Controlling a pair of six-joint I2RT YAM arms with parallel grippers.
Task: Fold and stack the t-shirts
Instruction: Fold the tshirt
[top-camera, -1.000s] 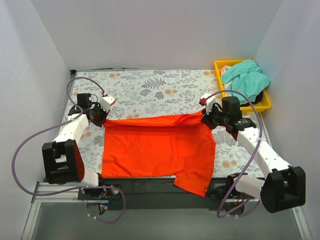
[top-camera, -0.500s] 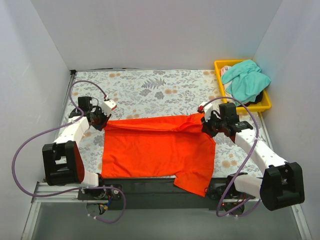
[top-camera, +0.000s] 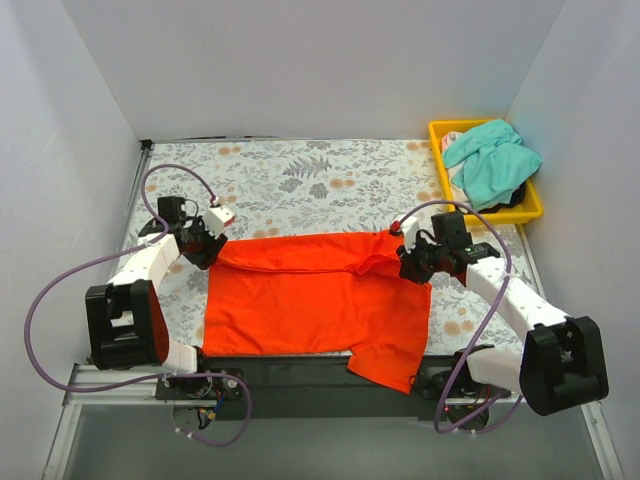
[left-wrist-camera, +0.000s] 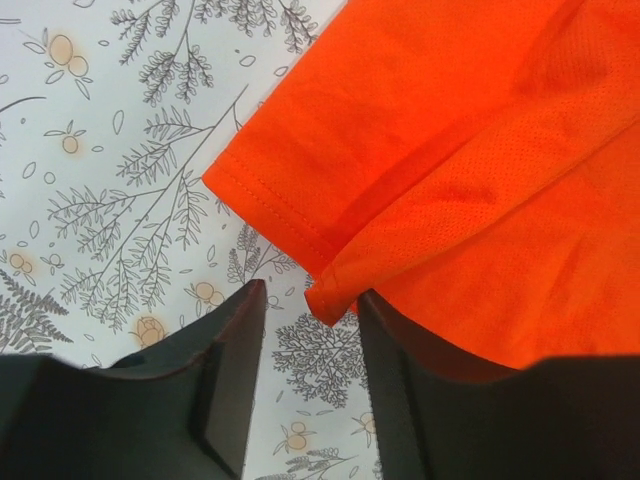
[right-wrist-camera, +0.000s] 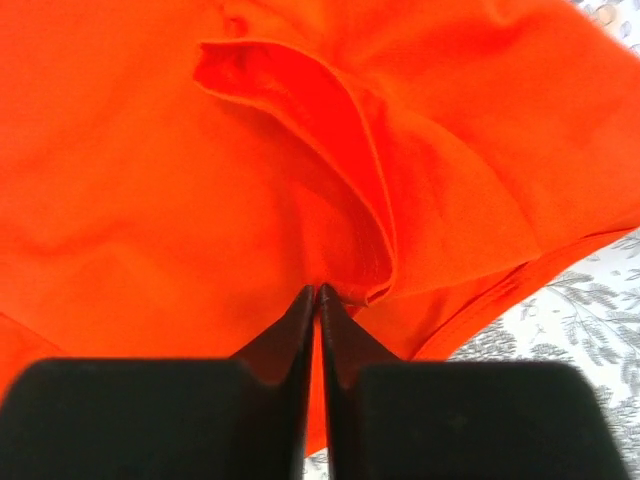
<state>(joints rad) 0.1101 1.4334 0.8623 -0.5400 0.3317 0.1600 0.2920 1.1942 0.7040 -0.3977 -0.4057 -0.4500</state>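
Two t-shirts are in view. One orange-red t-shirt (top-camera: 310, 295) lies spread across the near half of the flower-printed counter (top-camera: 300, 180). One teal-green t-shirt (top-camera: 495, 160) sits bunched up in the single yellow bin (top-camera: 437, 131) at the far right corner, well apart from the first. The orange-red t-shirt is mostly flat. Its far edge is doubled over into a rumpled band running from one arm to the other, and one sleeve at the near right droops over the dark rail at the counter's near edge. Two arms reach in, one from each side, each trailing one purple cable (top-camera: 60, 285). The left gripper (top-camera: 212, 248) is at the far left corner of the orange-red t-shirt. In the left wrist view its two fingers (left-wrist-camera: 235, 370) stand apart with printed counter showing in the gap, so the jaws are released. The hemmed corner of the cloth pokes in between the tips, touching or just beside the right-hand finger. The right gripper (top-camera: 408, 262) is at the far right end of the doubled band. In the right wrist view its two fingers are pressed together to a thin slit, and a raised fold of orange cloth meets the tips, so the jaws are clenched on the orange-red t-shirt. Neither gripper touches the teal-green t-shirt or the yellow bin.
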